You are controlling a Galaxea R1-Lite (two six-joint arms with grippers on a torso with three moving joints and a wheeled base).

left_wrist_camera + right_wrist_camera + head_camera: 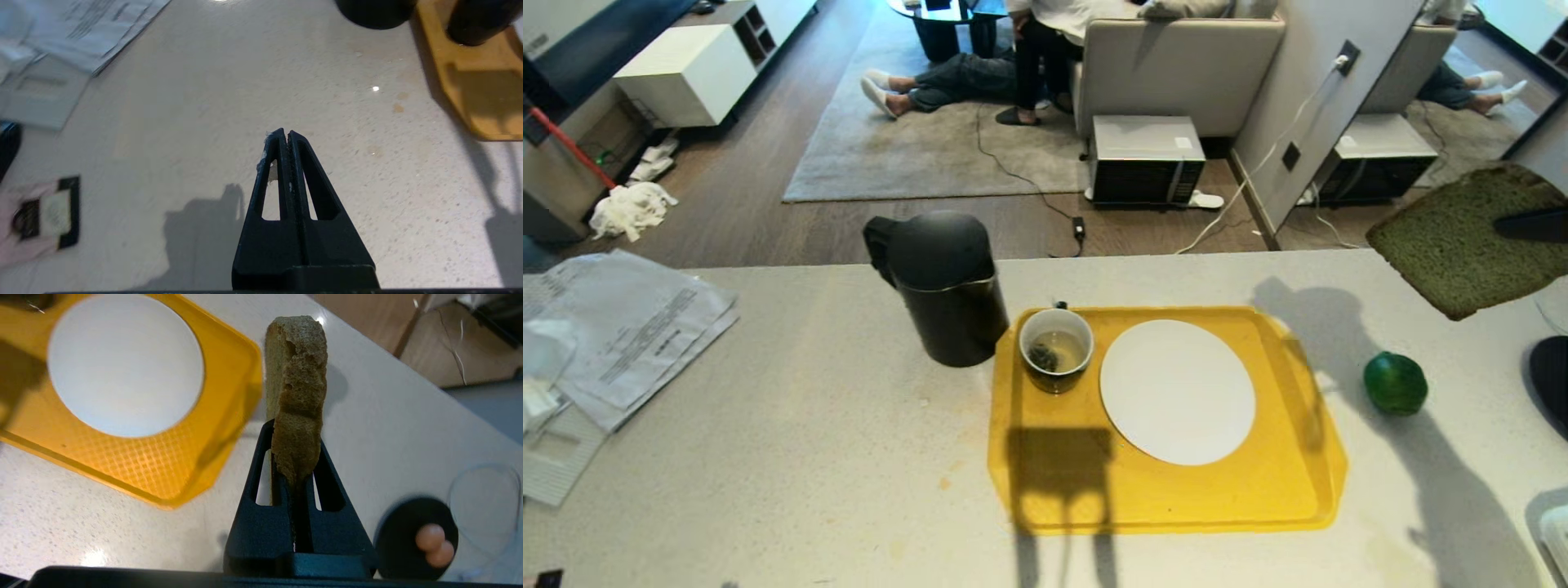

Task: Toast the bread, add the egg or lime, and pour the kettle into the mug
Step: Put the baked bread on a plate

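The right gripper (295,473), clenched on the bread (297,396), holds it above the counter, so the next move is probably to lay it on the white plate (1176,390), while the left gripper (285,136) hangs closed and empty.

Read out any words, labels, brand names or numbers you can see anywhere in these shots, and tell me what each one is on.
No text can be read.
Printed paper sheets at the counter's left: lines of print, too small to read.
Small black-framed card on the counter: marking too blurred to read.
Matte black kettle, yellow plastic tray, dark mug: no lettering visible.
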